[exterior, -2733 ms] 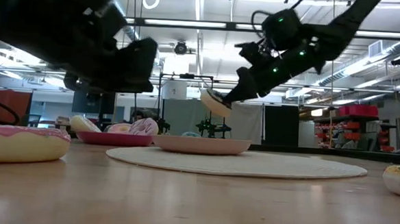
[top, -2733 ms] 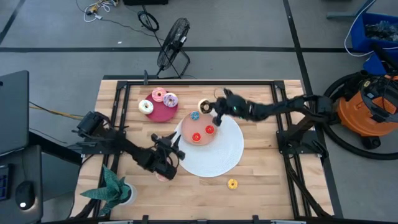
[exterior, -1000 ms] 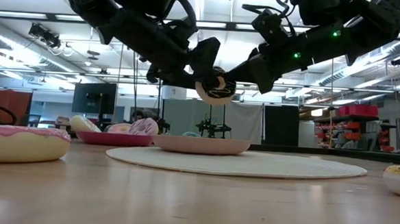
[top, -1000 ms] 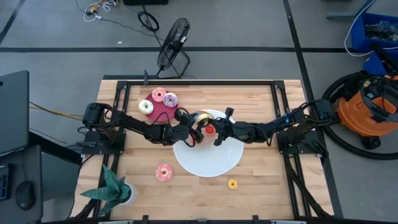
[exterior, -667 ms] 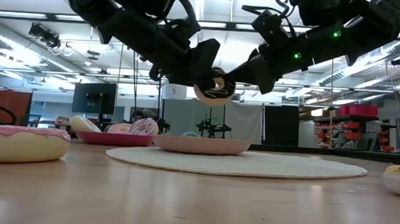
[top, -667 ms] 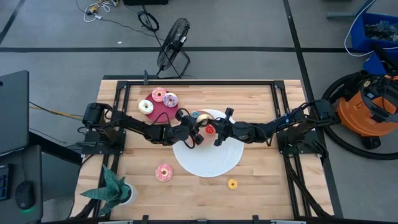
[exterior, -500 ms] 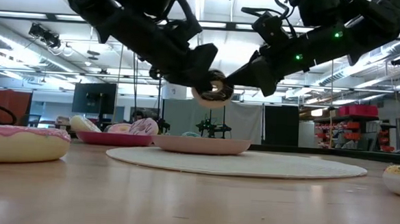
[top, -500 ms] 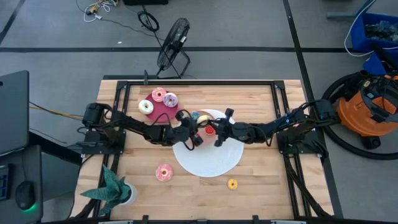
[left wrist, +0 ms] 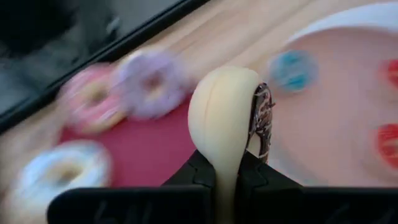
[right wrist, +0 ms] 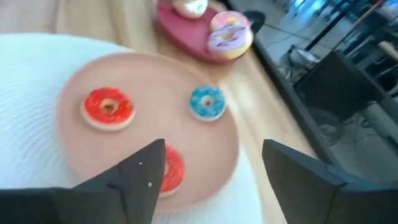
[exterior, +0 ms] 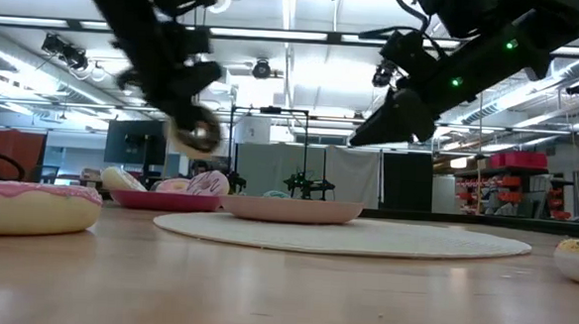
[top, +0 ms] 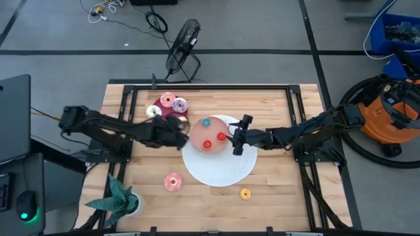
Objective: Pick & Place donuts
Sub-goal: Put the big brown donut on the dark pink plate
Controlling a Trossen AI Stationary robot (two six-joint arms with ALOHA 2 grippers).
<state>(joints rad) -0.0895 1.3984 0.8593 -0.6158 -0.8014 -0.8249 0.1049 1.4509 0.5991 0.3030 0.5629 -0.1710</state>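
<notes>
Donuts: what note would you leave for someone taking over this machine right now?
Left hand: shut on the chocolate donut, in the air near the crimson plate.
Right hand: open, empty, over the white disc.
Done: plated pink donut, purple donut and white donut on the crimson plate; blue donut and red donuts on the salmon plate.
Left: chocolate one; loose pink donut and yellow donut on the table.

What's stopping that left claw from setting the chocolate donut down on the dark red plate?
Nothing visible. The left gripper holds the chocolate donut edge-on above the crimson plate, whose near part is bare; the purple donut sits farther back.
</notes>
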